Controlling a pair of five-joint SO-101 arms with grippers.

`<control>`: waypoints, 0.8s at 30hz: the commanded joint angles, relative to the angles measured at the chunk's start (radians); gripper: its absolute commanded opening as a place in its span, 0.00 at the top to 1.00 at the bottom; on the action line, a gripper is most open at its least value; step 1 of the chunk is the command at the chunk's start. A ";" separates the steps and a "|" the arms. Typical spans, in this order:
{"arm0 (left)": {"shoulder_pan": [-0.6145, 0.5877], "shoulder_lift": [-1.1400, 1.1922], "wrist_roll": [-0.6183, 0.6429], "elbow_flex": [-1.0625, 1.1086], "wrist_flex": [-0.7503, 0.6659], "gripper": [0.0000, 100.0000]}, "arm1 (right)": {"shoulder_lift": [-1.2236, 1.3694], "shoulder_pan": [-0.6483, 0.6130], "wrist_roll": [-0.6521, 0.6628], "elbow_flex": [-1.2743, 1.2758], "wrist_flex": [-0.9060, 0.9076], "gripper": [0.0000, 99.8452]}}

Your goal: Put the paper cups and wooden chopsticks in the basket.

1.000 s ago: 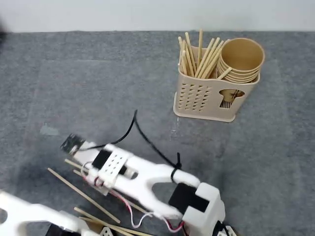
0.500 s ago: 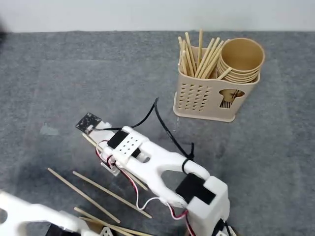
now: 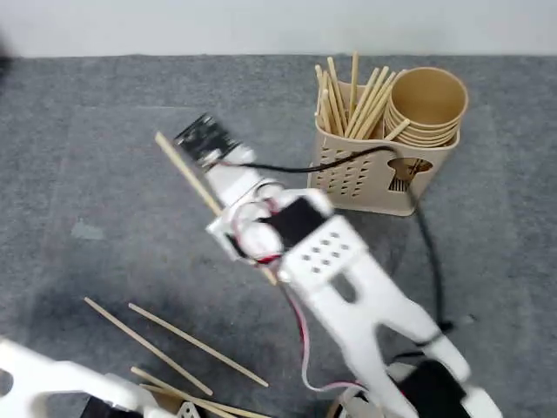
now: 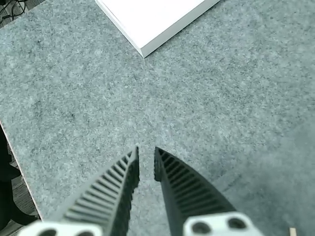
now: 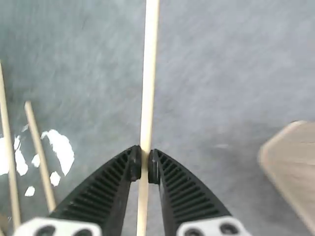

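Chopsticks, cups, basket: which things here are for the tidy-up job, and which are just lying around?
For the job:
basket
paper cups, stacked in it
chopstick in the right gripper
loose chopsticks

Just lying about:
grey mat
white board
black cable

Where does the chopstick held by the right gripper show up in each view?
High view: the held chopstick slants across the mat, left of the basket.
Right wrist view: it runs straight up the middle, pinched between the right gripper's fingers.
Left wrist view: not in it.
Shared landmark: the grey felt mat.
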 commanded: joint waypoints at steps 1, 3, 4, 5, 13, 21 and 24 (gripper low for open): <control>0.008 -0.011 0.002 -0.008 0.003 0.95 | -0.140 0.091 0.021 -0.106 -0.024 0.99; 0.008 -0.011 0.002 -0.008 0.005 0.95 | -0.176 0.148 0.021 -0.138 -0.058 0.99; 0.009 -0.011 0.003 -0.008 0.005 0.95 | -0.188 0.179 0.021 -0.150 -0.082 0.99; 0.009 -0.011 0.003 -0.008 0.005 0.95 | -0.200 0.208 0.021 -0.161 -0.111 0.99; 0.009 -0.011 0.003 -0.008 0.002 0.95 | -0.271 0.414 0.014 -0.153 -0.503 0.99; 0.032 -0.011 0.003 -0.002 0.005 0.95 | -0.285 0.529 0.020 0.206 -1.012 0.99; 0.035 -0.017 0.003 0.015 0.000 0.95 | -0.285 0.555 0.021 0.388 -1.216 0.99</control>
